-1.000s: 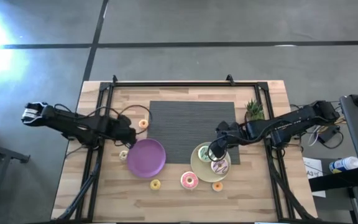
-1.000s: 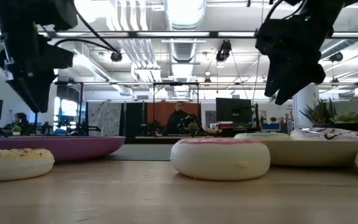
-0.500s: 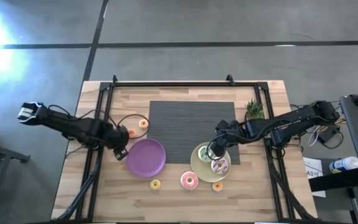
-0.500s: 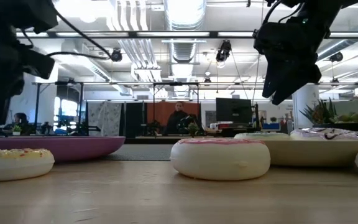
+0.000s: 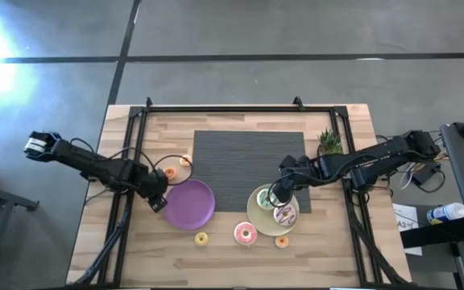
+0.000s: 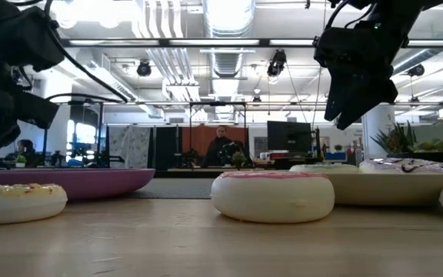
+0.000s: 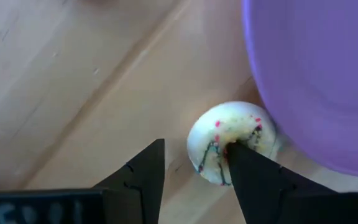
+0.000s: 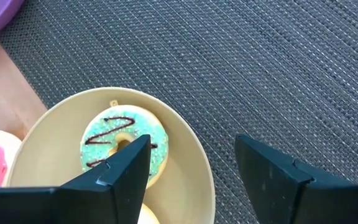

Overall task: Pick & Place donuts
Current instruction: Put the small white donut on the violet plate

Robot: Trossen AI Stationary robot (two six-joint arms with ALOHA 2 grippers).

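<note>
Donuts on the pale-yellow plate (image 5: 258, 216) number two; others remain on the bench (image 5: 337, 242). Left gripper (image 7: 194, 163) gapes over the pale donut (image 7: 234, 142); right gripper (image 8: 191, 155) half open.

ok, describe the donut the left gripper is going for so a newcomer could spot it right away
Start at the round purple plate on the wooden table. Just off the plate's rim, on the side toward the left arm, a tiny pale donut lies on bare wood under the open left gripper. Unlike the orange and yellow small rings nearby, it is cream-white with pink specks.
</note>
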